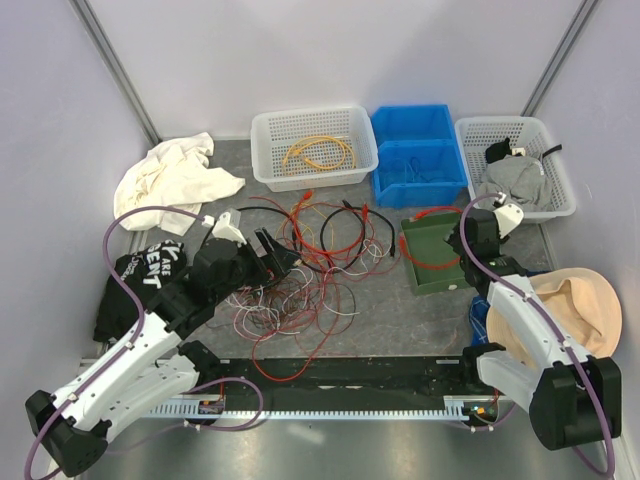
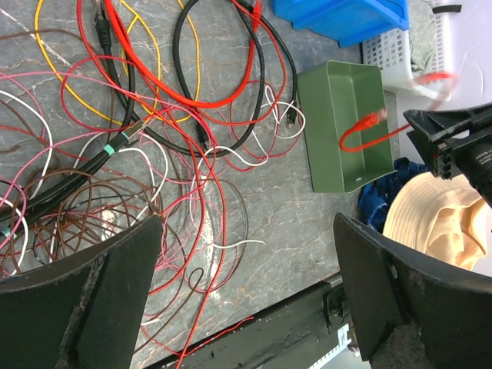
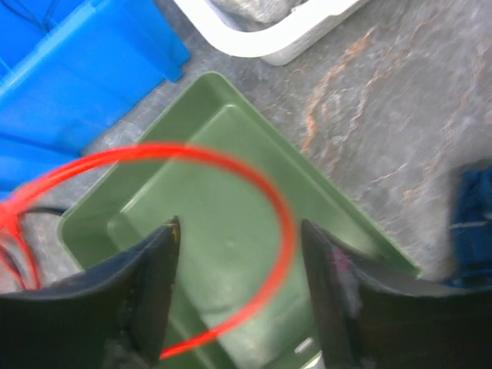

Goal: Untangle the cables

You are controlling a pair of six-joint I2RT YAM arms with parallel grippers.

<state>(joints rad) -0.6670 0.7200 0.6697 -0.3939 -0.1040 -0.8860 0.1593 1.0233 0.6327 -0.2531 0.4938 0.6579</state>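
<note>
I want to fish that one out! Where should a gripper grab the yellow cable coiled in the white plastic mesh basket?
Probably one arc of the yellow cable coil, coming straight down from above. It lies flat on the floor of the white plastic mesh basket, whose walls block a sideways approach. Pinching across the bunched strands should lift the whole loop.

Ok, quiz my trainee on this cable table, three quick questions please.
1. True or false: the coiled yellow cable lies in the blue bin.
2. The looped cable over the green tray is: A red, B white, C black.
3. Fill in: the left end effector has its jaws ____.
Key: 1 false, it lies in a white basket; 2 A; 3 open.
</note>
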